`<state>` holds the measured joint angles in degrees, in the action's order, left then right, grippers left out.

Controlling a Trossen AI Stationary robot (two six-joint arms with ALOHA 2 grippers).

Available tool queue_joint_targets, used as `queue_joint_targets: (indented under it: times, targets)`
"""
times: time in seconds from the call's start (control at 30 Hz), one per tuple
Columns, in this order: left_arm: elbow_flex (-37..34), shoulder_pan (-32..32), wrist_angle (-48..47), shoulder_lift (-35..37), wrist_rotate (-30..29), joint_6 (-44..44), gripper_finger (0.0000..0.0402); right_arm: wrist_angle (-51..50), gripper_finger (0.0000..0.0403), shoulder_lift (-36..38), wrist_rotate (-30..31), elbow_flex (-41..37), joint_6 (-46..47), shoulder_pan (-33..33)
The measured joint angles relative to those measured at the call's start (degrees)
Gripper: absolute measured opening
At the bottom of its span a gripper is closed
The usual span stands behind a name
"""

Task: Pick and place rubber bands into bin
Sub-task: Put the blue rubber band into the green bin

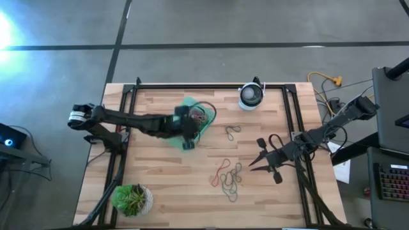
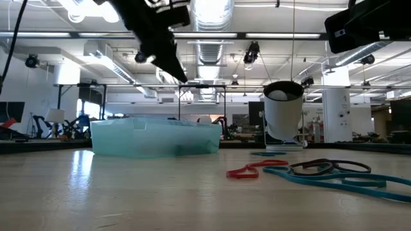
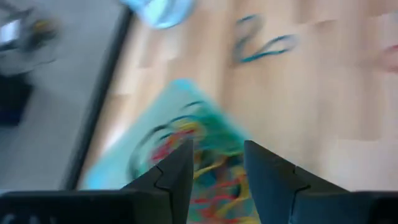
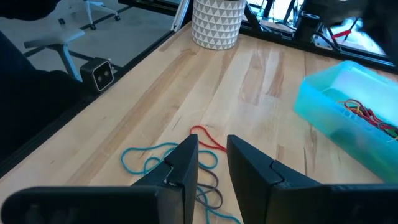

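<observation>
Looking down, I see my left gripper (image 1: 188, 142) above the translucent teal rectangular plastic bin (image 1: 191, 104) of coloured rubber bands (image 1: 199, 116). Its wrist view shows parted, empty fingers (image 3: 177, 177). The right gripper (image 4: 212, 163), slightly open, hovers above loose bands (image 4: 149, 158).

Left gripper (image 1: 189, 136) hangs over the bin (image 1: 184, 105), blocking access from above. Bare counter (image 1: 166, 179) between bin and the loose rubber bands (image 1: 229, 179) is free to pass. White-and-black device (image 1: 251, 96) blocks the far edge, potted plant (image 1: 132, 199) the near-left corner.
</observation>
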<state>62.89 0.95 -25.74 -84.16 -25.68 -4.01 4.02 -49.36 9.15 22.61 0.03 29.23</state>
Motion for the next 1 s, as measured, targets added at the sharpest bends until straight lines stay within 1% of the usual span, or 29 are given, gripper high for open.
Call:
queue_joint_targets:
  times: [0.07, 0.23, 0.27, 0.33, 0.43, 0.5, 0.6, 0.7, 0.9, 1.0]
  targets:
    - [-0.1, 2.9, 1.0, 0.0, 1.6, 0.4, 0.0125, 2.1, 0.0079, -0.9, 0.0, -0.9, -0.2, 0.0]
    - [-0.5, 11.5, 1.3, 0.1, 1.8, 0.7, 0.0125, 11.8, 0.0079, -5.5, 0.2, -3.7, -4.2, -0.2]
    - [-0.5, 13.2, 1.5, 0.1, 1.7, 0.7, 0.0125, 12.7, 0.0079, -6.5, 1.0, -3.7, -4.9, -0.4]
    - [-1.1, 16.5, 3.3, 0.1, 1.5, 0.7, 0.0125, 13.3, 0.0079, -8.3, 5.9, -3.5, -5.4, -1.3]
    - [-2.6, 20.8, 7.0, 0.1, 1.4, 0.3, 0.0125, 12.5, 0.0079, -11.4, 15.6, -1.7, -5.0, -3.2]
    - [-4.2, 23.2, 10.2, 0.1, 1.4, -1.0, 0.0125, 12.6, 0.0079, -13.7, 18.5, -0.4, -4.7, -5.2]
    - [-6.5, 25.9, 12.3, 0.1, 1.4, -1.9, 0.0125, 12.3, 0.0079, -16.9, 18.7, 1.0, -3.3, -8.5]
    - [-8.2, 27.3, 12.8, 0.1, 1.4, -1.9, 0.0125, 11.4, 0.0079, -20.1, 18.6, 2.8, -0.7, -12.7]
    - [-10.3, 27.9, 12.7, 3.7, 0.8, 1.9, 0.0125, 4.0, 0.0080, -27.3, 13.7, 8.1, 2.5, -22.9]
    - [-11.6, 28.1, 12.4, 5.2, 0.8, 3.6, 0.0125, 0.6, 0.0084, -30.1, 9.3, 10.6, 2.5, -28.3]
